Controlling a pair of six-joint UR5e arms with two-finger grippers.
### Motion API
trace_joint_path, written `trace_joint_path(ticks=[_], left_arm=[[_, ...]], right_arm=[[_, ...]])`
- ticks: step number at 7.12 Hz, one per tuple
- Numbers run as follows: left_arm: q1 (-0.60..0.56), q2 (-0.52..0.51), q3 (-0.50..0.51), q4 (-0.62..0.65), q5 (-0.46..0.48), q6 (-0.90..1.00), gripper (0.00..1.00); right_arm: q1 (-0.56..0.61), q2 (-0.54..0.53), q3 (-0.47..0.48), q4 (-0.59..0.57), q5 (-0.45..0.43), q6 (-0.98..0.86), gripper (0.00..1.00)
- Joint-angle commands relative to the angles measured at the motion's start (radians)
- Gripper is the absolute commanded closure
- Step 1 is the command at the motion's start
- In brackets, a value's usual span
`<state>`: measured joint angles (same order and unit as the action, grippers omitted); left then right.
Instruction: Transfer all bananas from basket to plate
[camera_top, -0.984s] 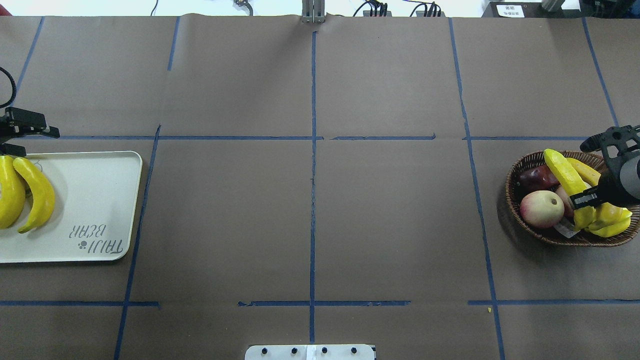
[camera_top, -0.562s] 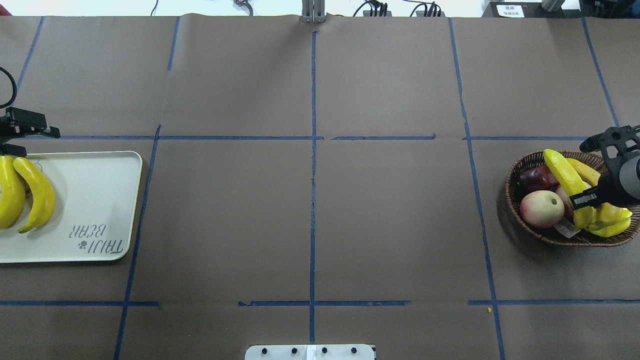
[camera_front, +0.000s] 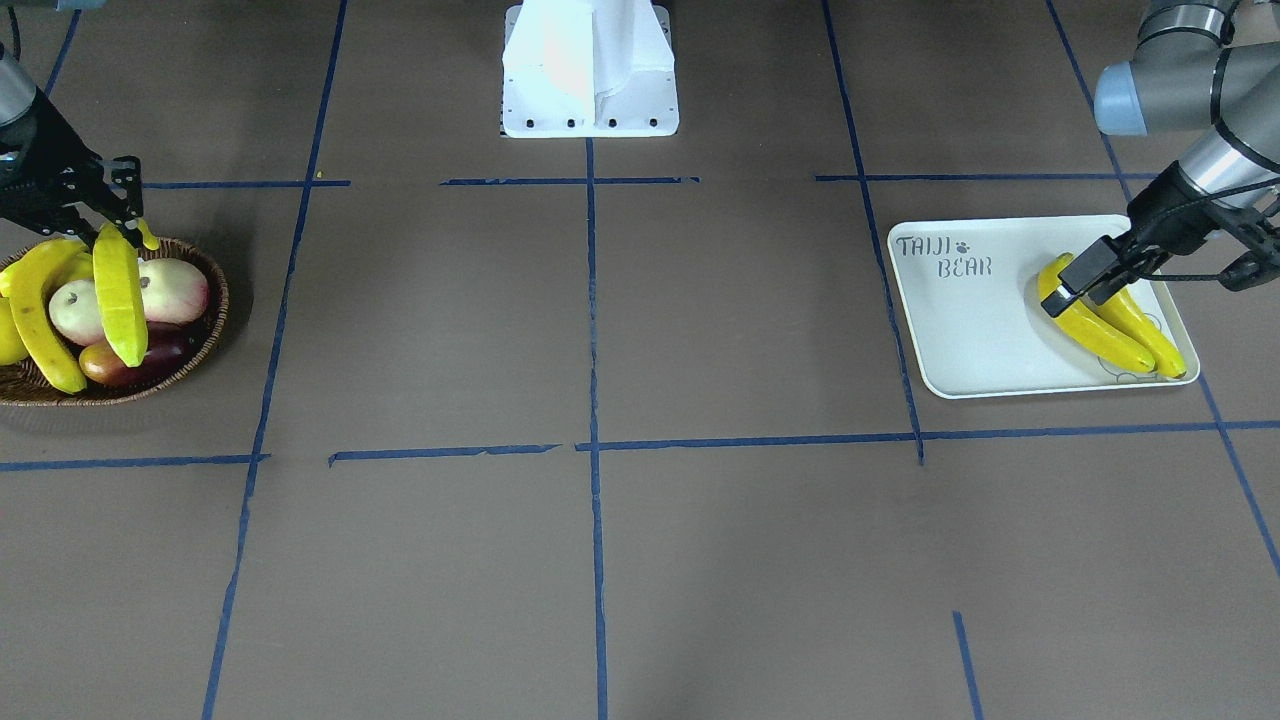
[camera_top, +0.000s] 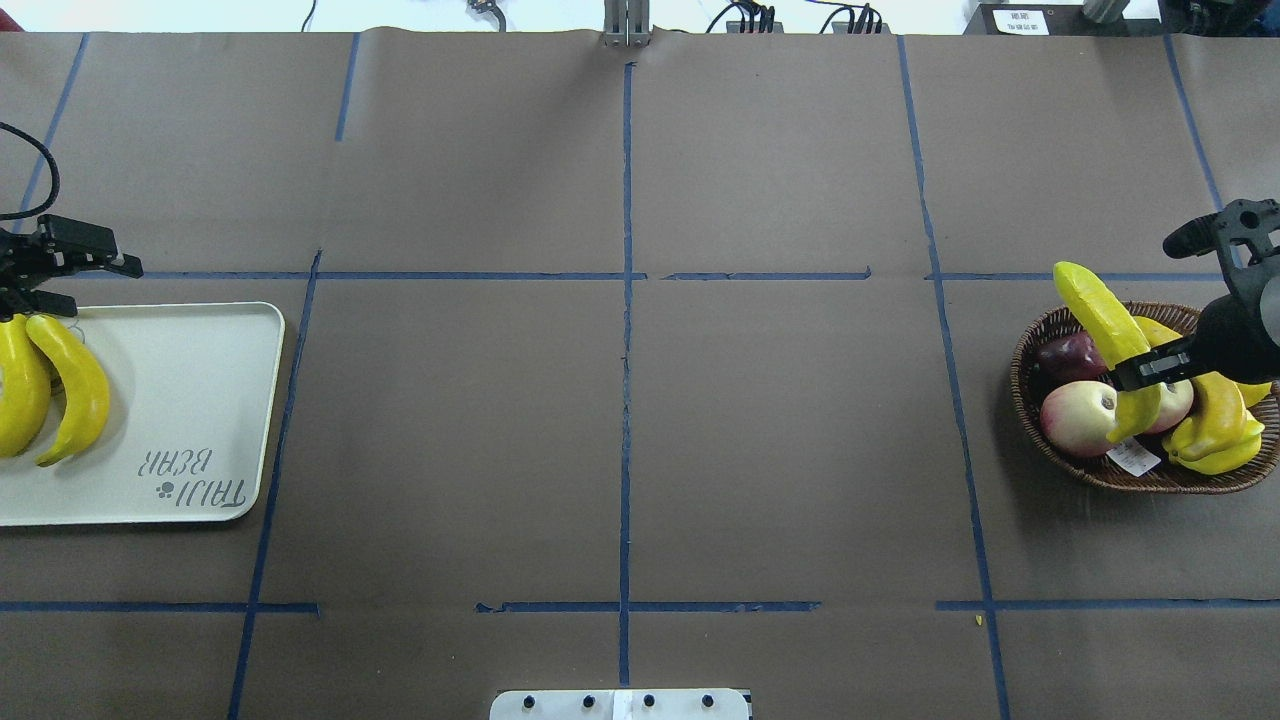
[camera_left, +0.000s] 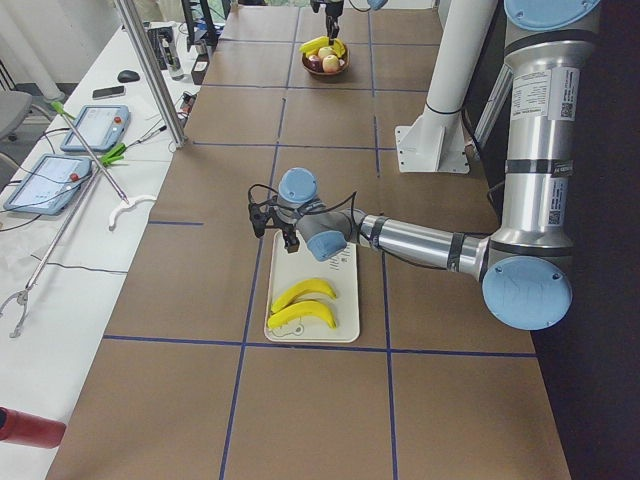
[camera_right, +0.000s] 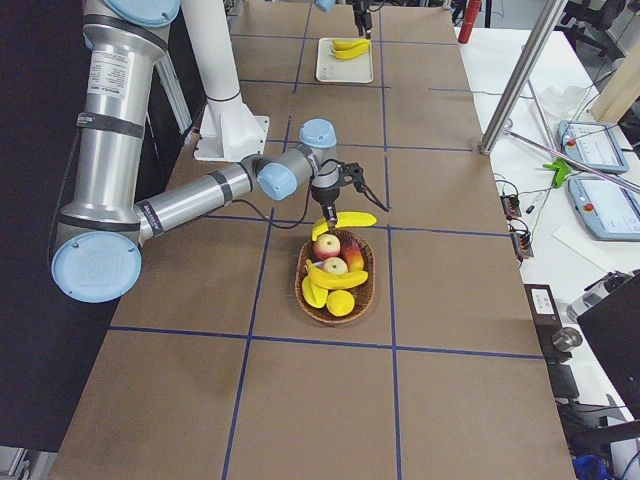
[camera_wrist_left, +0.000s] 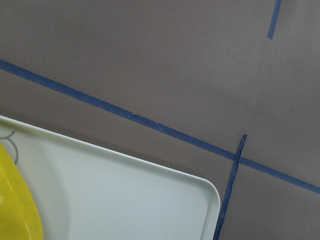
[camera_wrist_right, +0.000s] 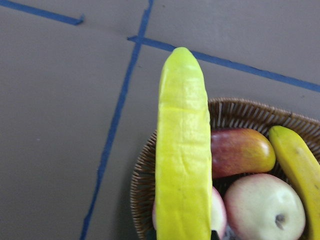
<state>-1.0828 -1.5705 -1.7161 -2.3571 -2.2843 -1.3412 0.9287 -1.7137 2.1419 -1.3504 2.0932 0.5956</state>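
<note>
My right gripper (camera_top: 1140, 370) is shut on a yellow banana (camera_top: 1100, 310) near its lower end and holds it tilted above the wicker basket (camera_top: 1030, 345). The right wrist view shows this banana (camera_wrist_right: 182, 150) lengthwise over the basket rim (camera_wrist_right: 240, 107). More bananas (camera_top: 1215, 430) lie in the basket. Two bananas (camera_top: 75, 385) lie at the left end of the cream plate (camera_top: 190, 400). My left gripper (camera_top: 95, 285) hovers open over the plate's far left corner, holding nothing.
Two peaches (camera_top: 1080, 418) and a dark red fruit (camera_top: 1065, 355) share the basket. The white robot base (camera_front: 590, 70) stands at the table's near middle edge. Blue tape lines cross the brown table between plate and basket.
My right gripper has lifted the banana higher out of the basket and a little toward the table's middle. My left gripper has shifted slightly right above the plate.
</note>
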Motion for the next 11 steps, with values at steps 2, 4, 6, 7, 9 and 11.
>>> trace_joint_path(ticks=[2, 4, 6, 7, 9, 11], left_arm=[[0.092, -0.158, -0.008, -0.002, 0.002, -0.218, 0.0], [0.142, -0.277, -0.008, -0.004, 0.0, -0.367, 0.0], [0.21, -0.386, -0.007, -0.004, 0.058, -0.499, 0.0], [0.246, -0.425, -0.007, -0.004, 0.103, -0.542, 0.0], [0.311, -0.5, -0.007, -0.005, 0.187, -0.55, 0.0], [0.389, -0.58, -0.011, -0.007, 0.229, -0.552, 0.0]], right_arm=[[0.005, 0.115, 0.0, 0.028, 0.087, 0.08, 0.96], [-0.016, 0.247, -0.042, 0.083, 0.097, 0.256, 0.96], [-0.1, 0.267, -0.124, 0.356, 0.096, 0.447, 0.97], [-0.116, 0.292, -0.167, 0.46, 0.096, 0.498, 0.97], [-0.168, 0.347, -0.192, 0.536, 0.087, 0.617, 0.98], [-0.233, 0.397, -0.197, 0.582, 0.017, 0.714, 0.98]])
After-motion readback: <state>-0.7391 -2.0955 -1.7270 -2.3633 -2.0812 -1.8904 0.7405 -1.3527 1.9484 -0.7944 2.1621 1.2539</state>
